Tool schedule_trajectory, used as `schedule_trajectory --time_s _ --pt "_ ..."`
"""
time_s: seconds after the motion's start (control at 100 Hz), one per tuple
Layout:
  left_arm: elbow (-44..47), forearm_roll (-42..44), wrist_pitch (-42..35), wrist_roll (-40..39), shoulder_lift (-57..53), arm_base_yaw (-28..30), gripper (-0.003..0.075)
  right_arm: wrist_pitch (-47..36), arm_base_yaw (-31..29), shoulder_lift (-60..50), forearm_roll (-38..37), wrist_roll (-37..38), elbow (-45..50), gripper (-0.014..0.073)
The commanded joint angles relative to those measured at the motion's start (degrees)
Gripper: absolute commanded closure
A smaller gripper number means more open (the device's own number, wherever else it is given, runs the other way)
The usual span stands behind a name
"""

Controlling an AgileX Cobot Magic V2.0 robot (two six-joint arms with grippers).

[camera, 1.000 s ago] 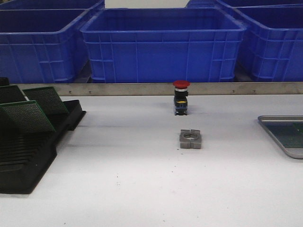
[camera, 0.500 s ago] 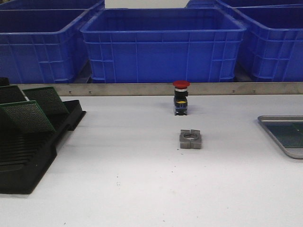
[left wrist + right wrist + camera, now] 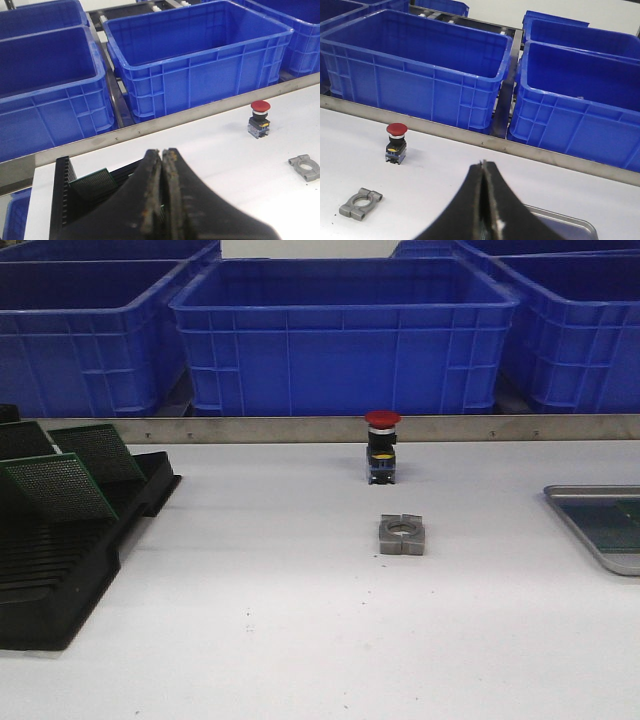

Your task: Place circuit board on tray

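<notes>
Green circuit boards (image 3: 60, 485) stand tilted in the black slotted rack (image 3: 60, 580) at the table's left; one board (image 3: 95, 181) shows in the left wrist view. The grey metal tray (image 3: 578, 528) lies at the right edge, with a green board (image 3: 622, 525) on its floor. Neither arm appears in the front view. My left gripper (image 3: 162, 152) is shut, hovering over the rack (image 3: 62, 190). My right gripper (image 3: 482, 165) is shut above the tray's near corner (image 3: 570, 219). Nothing shows held in either.
A red-capped push button (image 3: 382, 445) stands mid-table, with a grey metal clamp block (image 3: 402, 535) in front of it. Deep blue crates (image 3: 345, 335) line the back behind a metal rail (image 3: 300, 428).
Nothing on the table has moved; only the green tint on the tray floor shifts slightly.
</notes>
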Motion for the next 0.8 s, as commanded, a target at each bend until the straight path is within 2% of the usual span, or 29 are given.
schedule_trajectory --time_s 0.0,0.2,0.79 --pt "0.42 -1.88 -3.06 -0.59 -3.19 0.16 0.0737 -1.71 -0.07 -1.56 0.80 -0.59 -0.76 0.0651" --pt "3.13 -1.88 -3.20 -0.59 -8.22 0.16 0.0737 3.38 -0.07 -2.62 0.80 -0.59 -0.62 0.0651" --pt "3.13 -1.88 -3.20 -0.59 -8.21 0.16 0.0737 3.23 -0.07 -2.62 0.80 -0.59 -0.62 0.0651"
